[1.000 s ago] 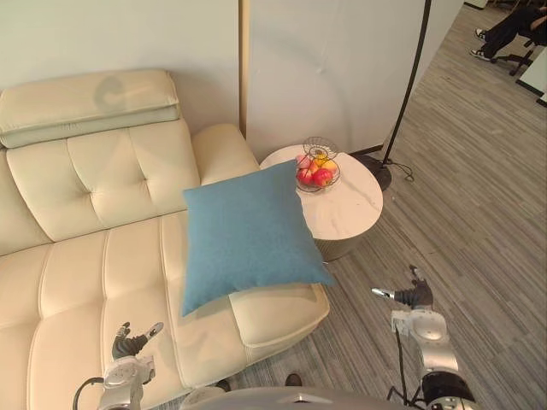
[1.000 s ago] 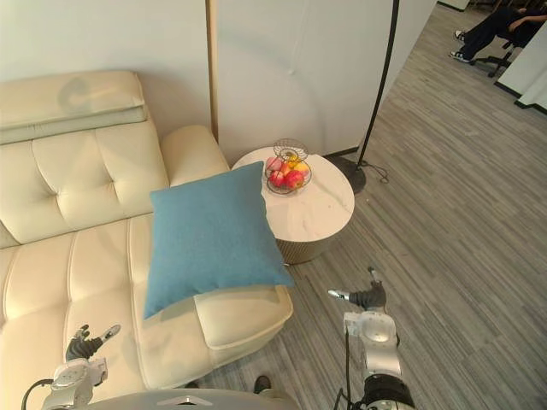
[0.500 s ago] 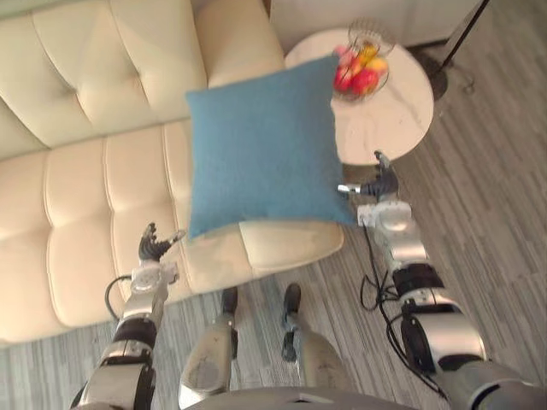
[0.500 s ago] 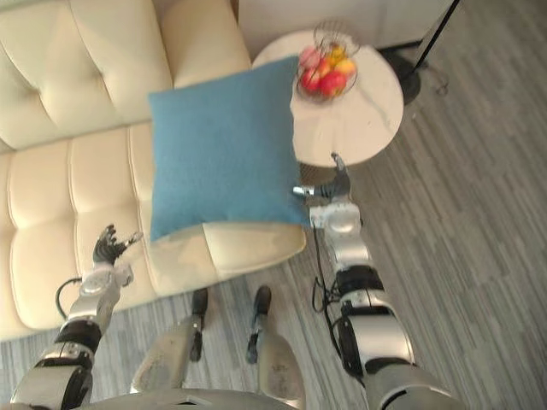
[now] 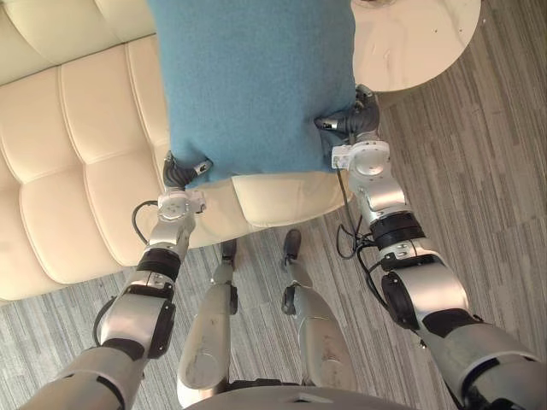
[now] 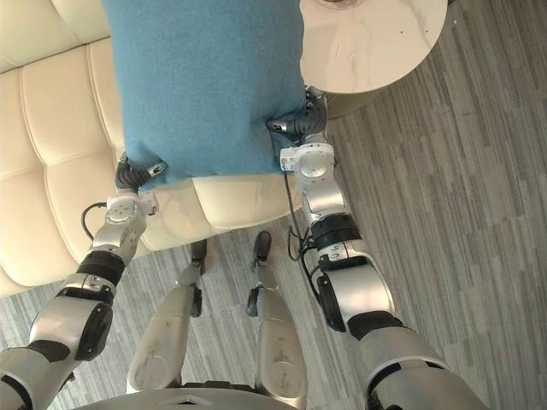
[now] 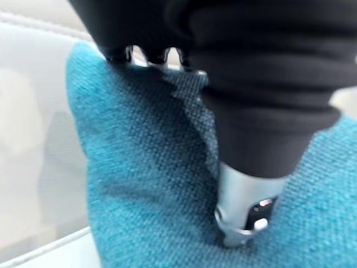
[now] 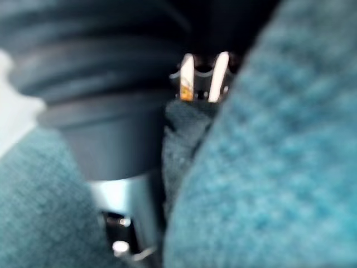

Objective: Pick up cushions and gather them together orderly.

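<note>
A blue square cushion (image 5: 252,85) lies over the front of the cream sofa (image 5: 77,145), near its right end. My left hand (image 5: 178,173) is at the cushion's near left corner, with its fingers and thumb (image 7: 240,206) closed on a fold of the blue cloth (image 7: 145,184). At the near right corner my right hand (image 5: 352,124) pinches the cloth (image 8: 262,167) in the same way. The cushion hides only part of both hands' fingers in the eye views.
A round white marble side table (image 5: 419,43) stands just right of the sofa's end, close behind my right hand. Grey wood-plank floor (image 5: 479,171) spreads to the right and in front of the sofa.
The camera has tilted down. Both hands have risen from beside the sofa front to the cushion's two near corners and closed on the cloth.
</note>
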`<state>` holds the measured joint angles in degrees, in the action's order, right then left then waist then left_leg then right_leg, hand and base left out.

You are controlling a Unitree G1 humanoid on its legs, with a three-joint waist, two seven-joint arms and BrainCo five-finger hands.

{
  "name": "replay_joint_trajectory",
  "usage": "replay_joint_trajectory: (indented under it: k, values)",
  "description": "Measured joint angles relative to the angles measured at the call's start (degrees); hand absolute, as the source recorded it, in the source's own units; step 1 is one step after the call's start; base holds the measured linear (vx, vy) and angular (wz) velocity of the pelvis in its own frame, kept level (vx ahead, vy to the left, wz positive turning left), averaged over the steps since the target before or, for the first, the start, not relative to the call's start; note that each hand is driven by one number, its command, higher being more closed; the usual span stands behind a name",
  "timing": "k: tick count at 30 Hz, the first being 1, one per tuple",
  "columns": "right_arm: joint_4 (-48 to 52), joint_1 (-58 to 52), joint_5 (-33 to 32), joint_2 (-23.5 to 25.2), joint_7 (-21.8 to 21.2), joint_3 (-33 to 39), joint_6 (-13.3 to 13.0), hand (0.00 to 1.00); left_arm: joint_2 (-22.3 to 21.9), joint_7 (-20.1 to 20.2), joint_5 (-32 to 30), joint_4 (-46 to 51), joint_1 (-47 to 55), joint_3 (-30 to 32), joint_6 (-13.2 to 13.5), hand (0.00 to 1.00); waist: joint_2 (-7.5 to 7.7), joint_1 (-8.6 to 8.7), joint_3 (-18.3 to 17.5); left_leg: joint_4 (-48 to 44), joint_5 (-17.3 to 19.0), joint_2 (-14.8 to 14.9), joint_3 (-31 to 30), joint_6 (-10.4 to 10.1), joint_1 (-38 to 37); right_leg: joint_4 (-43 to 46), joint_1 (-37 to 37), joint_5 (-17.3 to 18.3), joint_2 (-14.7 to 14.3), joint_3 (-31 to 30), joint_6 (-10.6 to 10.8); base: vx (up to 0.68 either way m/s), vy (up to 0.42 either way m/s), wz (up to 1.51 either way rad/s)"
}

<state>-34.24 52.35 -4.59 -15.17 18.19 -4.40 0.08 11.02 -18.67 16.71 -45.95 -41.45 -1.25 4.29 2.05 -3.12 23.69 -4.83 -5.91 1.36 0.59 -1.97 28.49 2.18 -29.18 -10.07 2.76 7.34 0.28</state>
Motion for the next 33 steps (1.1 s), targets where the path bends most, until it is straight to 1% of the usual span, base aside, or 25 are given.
replay_joint_trajectory:
  k: [5,8,10,11,12,15,16,18,21,23,24,25,26,28,30,33]
  values:
    - [5.27,-1.07,-0.79,0.37,0.01,-0.26,-0.51,1.00,0.87,-0.67,0.19,1.77,-0.93,-0.01,0.00,1.00,0.00,-0.31,0.00,0.02,-0.07,0.56,0.41,-0.34,-0.01,-0.01,0.03,-0.07,-0.47,-0.01,-0.11,0.00,0.000,0.00]
    - [9.38,-4.40,-1.20,1.26,0.02,-0.38,-1.67,1.00,1.12,-1.17,1.21,4.64,-0.92,-0.06,-0.01,1.00,0.00,-0.70,0.00,0.11,-0.08,0.56,0.50,-0.36,-0.70,-0.14,0.77,-0.09,-0.46,-0.05,-0.14,0.01,-0.001,0.01]
    - [11.46,-6.86,-1.80,1.66,0.01,-0.62,-1.80,1.00,1.29,-1.29,1.21,5.68,-0.78,-0.25,-0.01,1.00,0.01,-0.92,0.00,0.30,-0.07,0.54,0.49,-0.36,-1.56,-0.57,1.76,-0.09,-0.46,-0.01,-0.14,0.04,-0.002,0.03]
    - [13.41,-9.39,-1.80,2.28,-0.01,-0.97,-2.23,1.00,1.40,-1.51,1.20,7.68,0.07,-0.65,0.00,1.00,0.01,-1.17,-0.01,0.88,-0.09,0.50,0.50,-0.37,-2.67,-0.98,2.78,-0.09,-0.46,-0.02,-0.14,0.06,0.000,0.01]
    - [15.71,-12.94,-1.78,3.30,-0.01,-1.06,-2.50,1.00,1.43,-1.94,1.19,10.87,1.96,-1.10,0.01,1.00,0.02,-1.23,-0.03,1.65,-0.09,0.44,0.54,-0.37,-4.26,-1.44,4.21,-0.07,-0.44,-0.13,-0.13,0.07,0.002,0.00]
    - [18.90,-18.09,-1.73,4.43,-0.05,-1.11,-2.62,1.00,1.34,-2.16,1.16,15.86,5.38,-1.44,0.03,1.00,0.05,-1.05,-0.07,2.64,-0.07,0.31,0.60,-0.38,-6.38,-2.23,6.29,0.01,-0.42,-0.23,-0.12,0.06,0.007,0.00]
    - [21.13,-21.79,-1.61,5.28,-0.15,-1.11,-2.69,1.00,1.30,-2.17,1.01,19.40,8.31,-1.80,0.09,1.00,0.05,-0.78,-0.15,3.59,-0.08,0.22,0.64,-0.37,-7.98,-3.10,7.85,0.01,-0.42,-0.24,-0.11,0.07,0.008,0.00]
    - [23.48,-25.36,-1.31,6.22,-0.29,-1.11,-2.72,1.00,1.21,-2.17,0.42,22.81,11.55,-2.32,0.10,1.00,0.04,-0.37,-0.17,4.24,-0.08,0.17,0.65,-0.38,-9.57,-3.74,9.42,0.07,-0.43,-0.21,-0.03,0.06,0.005,0.00]
    - [29.71,-33.18,0.25,7.50,-0.62,-0.97,-2.83,1.00,0.18,-2.18,-2.27,30.56,18.84,-3.48,0.05,1.00,0.06,0.10,-0.32,5.40,0.02,0.07,0.53,-0.47,-12.72,-5.29,12.81,0.14,-0.52,-0.06,0.08,0.08,0.003,0.02]
    - [34.38,-39.49,0.43,8.29,-1.41,-0.91,-3.01,1.00,-1.16,-2.09,-5.18,35.98,24.91,-3.75,-0.03,1.00,-0.05,0.43,-0.61,6.17,0.34,0.05,0.07,-0.54,-15.50,-5.94,15.80,0.62,-0.58,0.38,0.41,0.07,0.007,0.07]
    - [35.33,-41.03,0.44,8.46,-1.74,-0.85,-3.04,1.00,-1.57,-2.03,-5.81,37.23,26.44,-3.79,-0.12,1.00,-0.05,0.59,-0.88,6.26,0.44,0.05,-0.14,-0.57,-16.09,-6.07,16.46,0.77,-0.57,0.72,0.41,0.08,0.016,0.17]
    - [36.48,-45.61,0.57,9.21,-2.79,-0.63,-3.45,1.00,-3.08,-1.47,-7.37,40.51,31.61,-4.00,-0.34,1.00,-0.04,1.19,-3.51,7.33,0.45,0.07,-0.58,-0.58,-17.25,-6.67,17.63,1.08,-0.64,1.29,0.49,0.09,0.020,0.13]
    - [37.39,-48.55,1.24,9.91,-3.47,-0.16,-3.45,1.00,-4.16,-0.72,-8.56,42.05,34.88,-4.17,-0.48,1.00,-0.24,1.19,-5.65,7.89,0.45,0.10,-0.62,-0.58,-17.99,-6.69,18.09,1.47,-0.68,1.32,0.55,0.10,0.018,0.13]
    - [38.86,-53.16,2.89,10.77,-4.84,0.24,-3.64,1.00,-5.82,0.33,-10.36,44.67,40.26,-4.90,-0.73,1.00,-0.86,1.29,-7.90,8.96,0.52,0.13,-0.92,-0.66,-20.89,-6.70,20.75,2.38,-0.65,1.69,0.64,0.11,0.024,0.10]
    - [41.18,-57.08,4.23,11.21,-5.49,0.25,-3.66,1.00,-6.93,0.81,-10.94,46.75,44.31,-5.83,-0.78,1.00,-1.72,1.46,-10.51,9.23,0.71,0.11,-1.74,-0.76,-22.00,-6.70,22.12,2.99,-0.59,2.58,0.79,0.06,0.024,0.20]
    - [43.21,-60.32,5.01,12.37,-6.56,0.09,-3.73,1.00,-7.89,1.66,-11.32,50.09,49.13,-5.98,-0.78,1.00,-2.82,1.29,-12.84,9.24,1.08,0.19,-2.43,-0.99,-23.49,-6.65,24.02,3.58,-0.63,3.29,0.72,0.00,0.023,0.15]
